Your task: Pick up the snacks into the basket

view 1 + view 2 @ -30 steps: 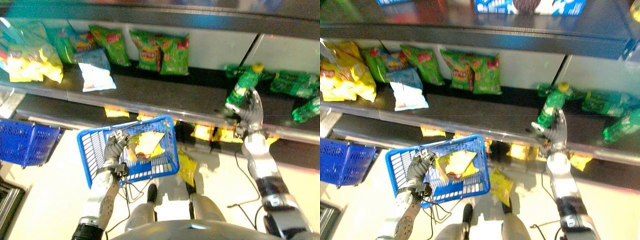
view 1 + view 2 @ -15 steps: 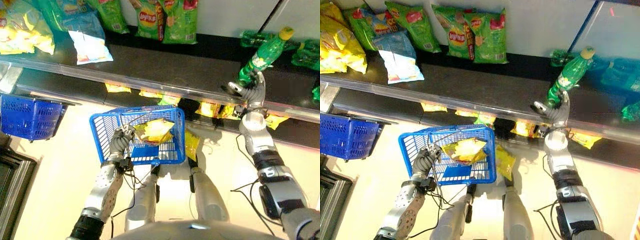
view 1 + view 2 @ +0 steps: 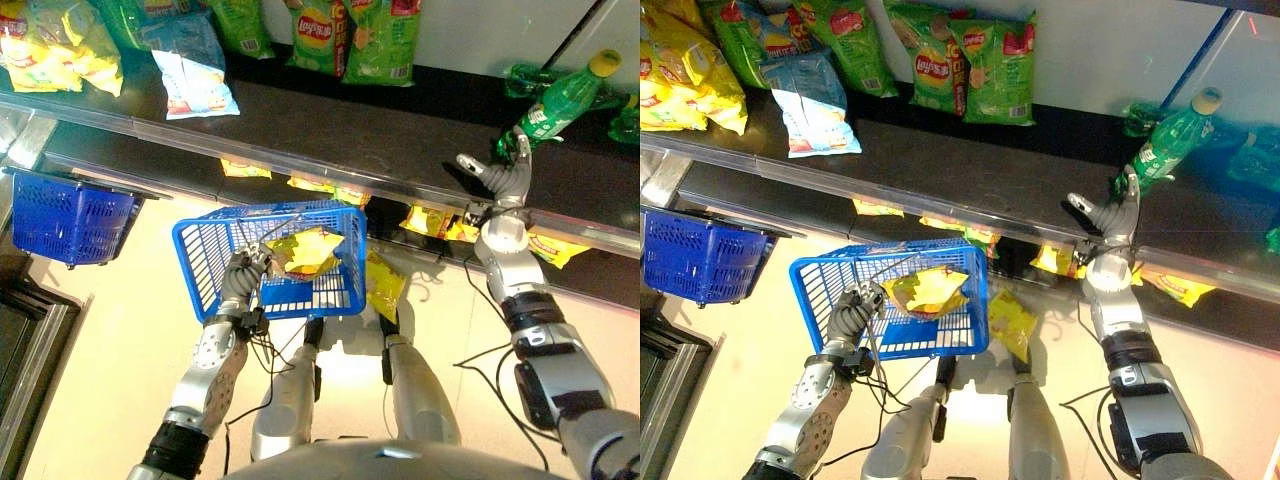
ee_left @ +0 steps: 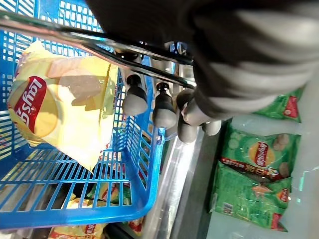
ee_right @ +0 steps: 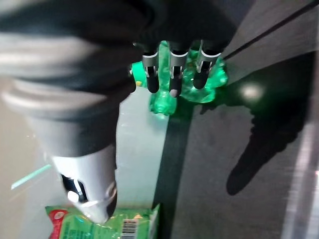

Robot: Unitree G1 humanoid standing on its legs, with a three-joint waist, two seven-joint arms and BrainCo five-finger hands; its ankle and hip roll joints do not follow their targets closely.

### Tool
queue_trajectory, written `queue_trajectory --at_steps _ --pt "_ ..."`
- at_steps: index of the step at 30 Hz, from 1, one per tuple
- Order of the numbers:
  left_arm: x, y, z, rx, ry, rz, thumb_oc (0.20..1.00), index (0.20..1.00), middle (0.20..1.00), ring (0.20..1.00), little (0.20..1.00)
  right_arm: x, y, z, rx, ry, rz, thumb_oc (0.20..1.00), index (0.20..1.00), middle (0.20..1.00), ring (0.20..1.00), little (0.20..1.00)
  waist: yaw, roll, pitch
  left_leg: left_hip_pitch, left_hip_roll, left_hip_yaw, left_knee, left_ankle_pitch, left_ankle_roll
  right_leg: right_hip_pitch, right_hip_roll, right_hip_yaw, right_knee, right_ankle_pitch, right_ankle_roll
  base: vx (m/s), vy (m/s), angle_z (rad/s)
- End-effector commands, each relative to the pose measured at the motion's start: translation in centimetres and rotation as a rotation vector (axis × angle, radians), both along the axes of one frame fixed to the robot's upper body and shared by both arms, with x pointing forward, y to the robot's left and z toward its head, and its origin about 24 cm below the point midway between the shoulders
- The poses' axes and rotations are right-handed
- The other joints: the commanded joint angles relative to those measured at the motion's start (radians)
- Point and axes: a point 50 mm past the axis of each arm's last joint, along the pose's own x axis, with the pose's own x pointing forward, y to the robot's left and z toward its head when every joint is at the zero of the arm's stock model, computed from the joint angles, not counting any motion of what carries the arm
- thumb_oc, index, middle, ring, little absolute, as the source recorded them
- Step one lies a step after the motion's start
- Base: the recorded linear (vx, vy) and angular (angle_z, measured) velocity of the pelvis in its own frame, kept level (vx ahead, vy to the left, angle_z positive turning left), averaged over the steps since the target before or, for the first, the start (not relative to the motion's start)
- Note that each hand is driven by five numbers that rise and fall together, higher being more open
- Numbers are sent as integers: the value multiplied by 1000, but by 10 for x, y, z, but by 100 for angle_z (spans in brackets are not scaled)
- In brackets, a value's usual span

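Note:
My left hand (image 3: 240,285) is shut on the wire handle of a blue basket (image 3: 205,265), carried below the shelf edge. Its fingers (image 4: 162,107) curl round that handle. One yellow chips bag (image 3: 305,250) lies in the basket. My right hand (image 3: 505,185) is raised at the shelf's front edge with straight fingers (image 5: 169,74) and the thumb apart, holding nothing. Its fingertips reach the base of a green bottle (image 3: 555,100) with a yellow cap. On the shelf stand green chips bags (image 3: 350,40), a pale blue bag (image 3: 195,80) and yellow bags (image 3: 60,50).
A second blue basket (image 3: 70,215) hangs at the left under the dark shelf (image 3: 330,130). More green bottles (image 3: 1250,165) lie at the shelf's right end. Yellow bags (image 3: 430,220) sit on a lower shelf, and another yellow bag (image 3: 385,285) lies below the basket.
The whole picture has shifted, so the camera has moved. The right hand stays at the green bottle's base, and the left hand keeps hold of the basket with the yellow bag.

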Motion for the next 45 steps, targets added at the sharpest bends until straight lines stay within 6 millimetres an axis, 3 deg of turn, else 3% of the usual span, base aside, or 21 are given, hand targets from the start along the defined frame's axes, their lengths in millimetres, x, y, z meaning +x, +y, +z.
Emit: queue_trajectory --at_steps 1,15,18,26,31,37,45 --pt "0 3 68 -40 -364 -1 200 200 200 200 200 -8 0 15 -32 -103 -4 1000 1000 1000 1000 1000 2 -50 -89 -3 -61 -1 80 -129 54 21 -41 15 -52 -39 77 0 0 0" --pt "-1 10 65 -30 -359 19 200 200 200 200 200 -34 -9 -16 -28 -24 35 1000 1000 1000 1000 1000 -19 -70 -112 19 -56 11 86 -141 57 48 -41 24 -67 -36 75 -1 0 -1" --pt "-1 14 68 -23 -372 31 200 200 200 200 200 -45 -26 -26 -14 9 -18 1000 1000 1000 1000 1000 -26 -82 -121 26 -52 8 86 -144 56 59 -42 24 -75 -36 76 6 -3 2" --pt "1 20 74 5 -396 39 200 200 200 200 200 -65 -64 -20 -14 -31 -181 1000 1000 1000 1000 1000 -39 -103 -105 12 -43 10 92 -148 54 40 -34 25 -73 -28 76 -3 -2 -1" --pt "3 18 82 8 -433 20 200 200 200 200 200 -54 -82 0 -25 -69 -248 1000 1000 1000 1000 1000 -35 -96 -83 -27 -43 13 92 -139 48 -2 -33 29 -75 -11 79 -49 -11 -5" --pt "3 12 89 6 -455 -18 200 200 200 200 200 -25 -92 49 -75 -136 -241 1000 1000 1000 1000 1000 -17 -77 -55 -71 -48 32 81 -117 42 -57 -33 33 -78 13 86 -36 2 -5" --pt "1 3 90 -24 -457 -51 200 200 200 200 200 -3 -82 94 -133 -197 -156 1000 1000 1000 1000 1000 -11 -62 -26 -94 -51 41 72 -102 37 -93 -27 39 -73 20 86 -4 0 -4"
